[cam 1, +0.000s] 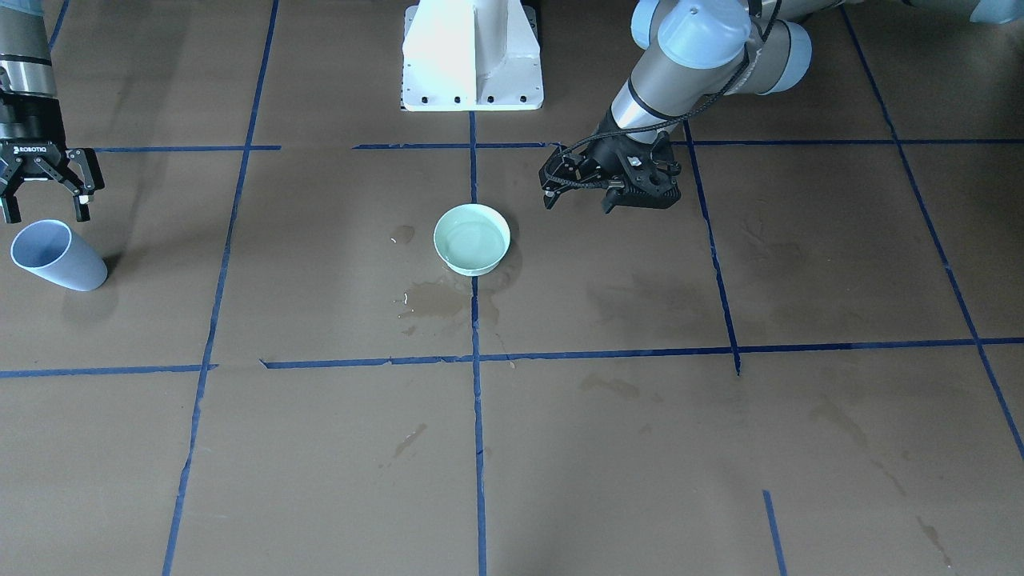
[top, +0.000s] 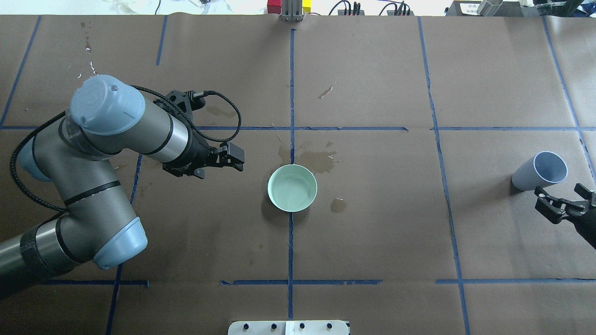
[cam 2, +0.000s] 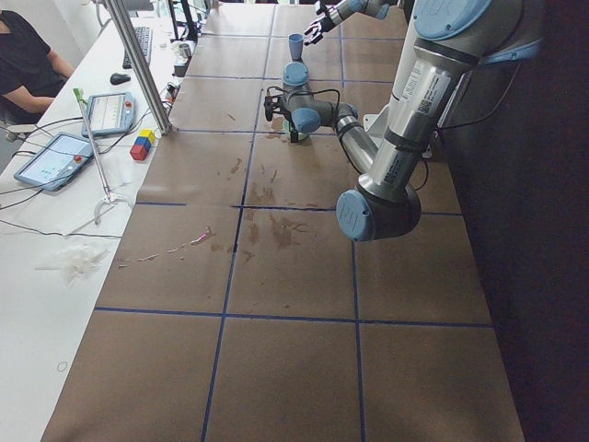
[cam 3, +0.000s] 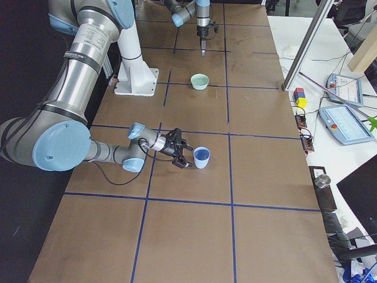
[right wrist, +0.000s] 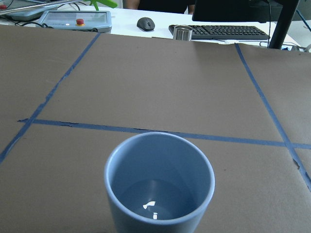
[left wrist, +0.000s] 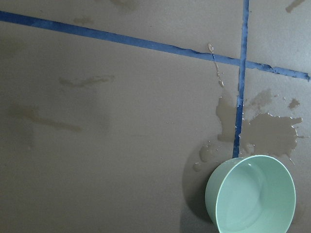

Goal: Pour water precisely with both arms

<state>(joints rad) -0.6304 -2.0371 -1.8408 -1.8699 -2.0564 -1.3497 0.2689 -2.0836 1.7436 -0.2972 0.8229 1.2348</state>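
So: blue cup [cam 1: 60, 256] upright, long axis vert., mouth up, prob. water [right wrist: 155, 196] inside; R gripper [cam 1: 46, 214] wide beside.

Mint-green bowl [cam 1: 472, 270], pale blue cup [top: 528, 177] (brown table [top: 372, 232], blue-gridded).

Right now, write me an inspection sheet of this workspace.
Surface: brown paper table, blue tape grid; wet patches by the bowl.
Job's things: green bowl upright at centre, water inside; blue cup upright, a little water.
Clutter: coloured blocks, metal tin on side bench.
Grippers: right gripper open beside cup, not gripping; left gripper near bowl, open, empty.
Cables: black cable looped at left wrist.
Surroundings: tablets, keyboard, seated person.
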